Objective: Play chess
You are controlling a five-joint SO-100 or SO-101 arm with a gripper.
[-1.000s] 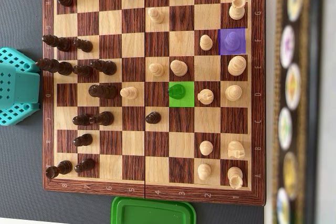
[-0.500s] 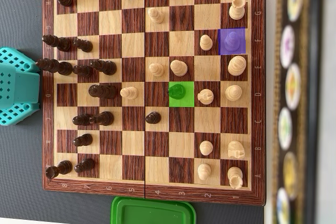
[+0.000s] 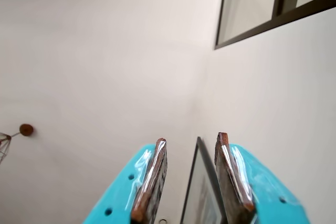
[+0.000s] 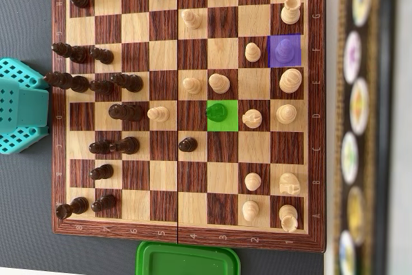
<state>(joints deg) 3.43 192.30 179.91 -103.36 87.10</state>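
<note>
A wooden chessboard (image 4: 187, 233) fills the overhead view. Dark pieces (image 4: 125, 112) stand mostly on its left half, light pieces (image 4: 286, 114) mostly on its right. One piece stands on a green-tinted square (image 4: 217, 113) near the middle, another on a purple-tinted square (image 4: 283, 49) at the upper right. The teal arm (image 4: 19, 104) sits at the board's left edge, off the squares. In the wrist view my gripper (image 3: 191, 138) points up at a pale wall. Its jaws stand apart with nothing between them. No board or piece shows in the wrist view.
A green plastic lid (image 4: 187, 261) lies below the board. A blurred dark strip with round discs (image 4: 360, 107) runs along the right side. In the wrist view a dark window frame (image 3: 273, 19) is at upper right and a framed picture (image 3: 202, 192) hangs beyond the jaws.
</note>
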